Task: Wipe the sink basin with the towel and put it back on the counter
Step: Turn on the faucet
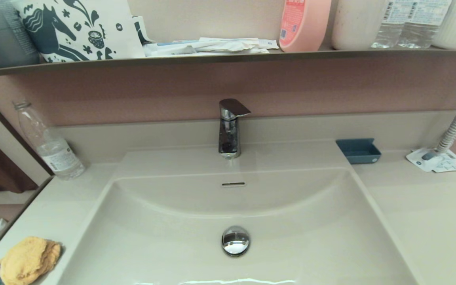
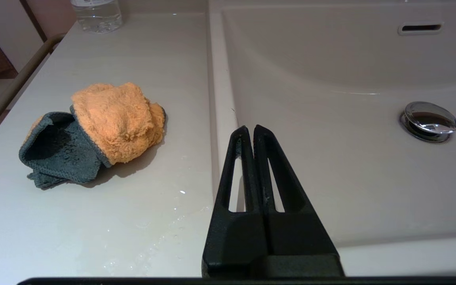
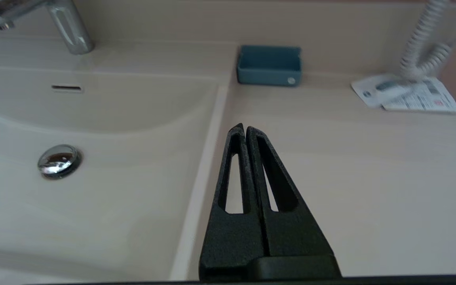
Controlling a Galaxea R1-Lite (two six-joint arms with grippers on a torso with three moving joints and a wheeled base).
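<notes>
Nearest, the left gripper (image 2: 250,128) is held above the rim between the counter (image 2: 93,221) and the sink basin (image 2: 331,166), its fingers pressed together with nothing between them. The right gripper (image 3: 245,127) is moving over the counter on the right side, fingers also closed and empty. The towel (image 2: 115,118) is seen lying on the left counter, apart from the left gripper, near the basin edge. Some water drops are seen beside it. Farther back, the drain plug (image 1: 235,240) and faucet (image 1: 230,126) stand untouched. Whether wiping is done cannot be told; the towel is not held.
</notes>
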